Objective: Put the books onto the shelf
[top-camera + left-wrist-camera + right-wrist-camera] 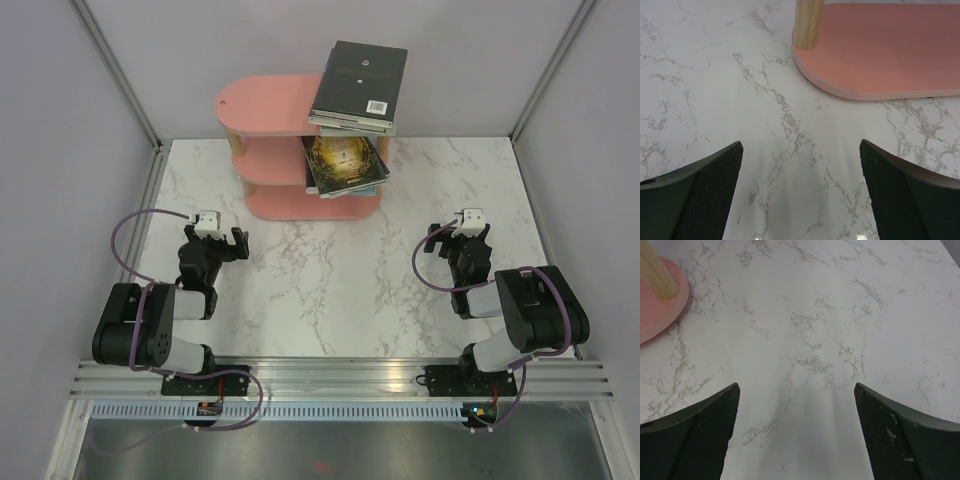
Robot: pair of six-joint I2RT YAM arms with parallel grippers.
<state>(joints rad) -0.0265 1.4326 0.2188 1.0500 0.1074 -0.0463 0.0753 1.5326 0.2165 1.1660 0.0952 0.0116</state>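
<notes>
Your left gripper (800, 145) and right gripper (797, 385) were wide open, holding nothing. The books (358, 85) lay on the pink shelf (265, 105) at 12 o'clock. The job looked done; you could rest.

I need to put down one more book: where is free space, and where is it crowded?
Free: the marble table between left gripper and right gripper, and the left top board of the shelf. Crowded: its right end, stacked with books.
</notes>
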